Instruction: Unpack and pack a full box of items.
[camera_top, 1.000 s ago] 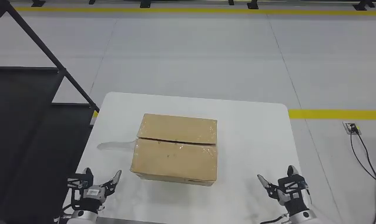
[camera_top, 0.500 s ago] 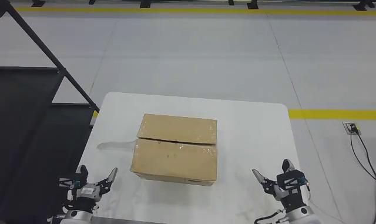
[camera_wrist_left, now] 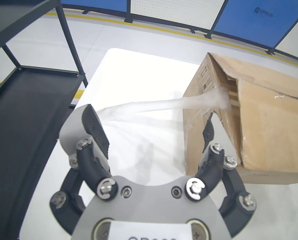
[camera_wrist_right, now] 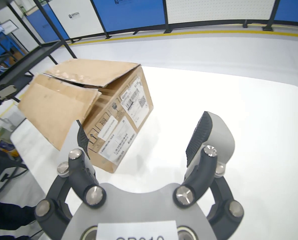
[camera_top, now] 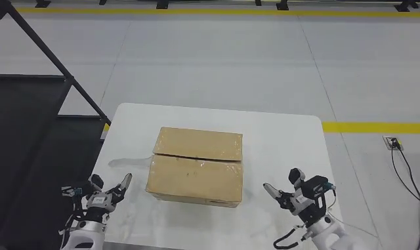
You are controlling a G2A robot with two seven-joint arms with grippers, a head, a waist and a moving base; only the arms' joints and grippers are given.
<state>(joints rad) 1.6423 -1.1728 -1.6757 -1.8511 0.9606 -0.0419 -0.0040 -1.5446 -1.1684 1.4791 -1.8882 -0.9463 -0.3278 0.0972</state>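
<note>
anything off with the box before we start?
Yes. The cardboard box has a strip of clear tape peeled from one end, trailing onto the table. Its top flaps sit uneven with a ragged seam, and one is lifted at the labelled end.

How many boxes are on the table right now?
1: the cardboard box in the middle of the table, between the left hand and right hand, touching neither. Contents hidden.
</note>
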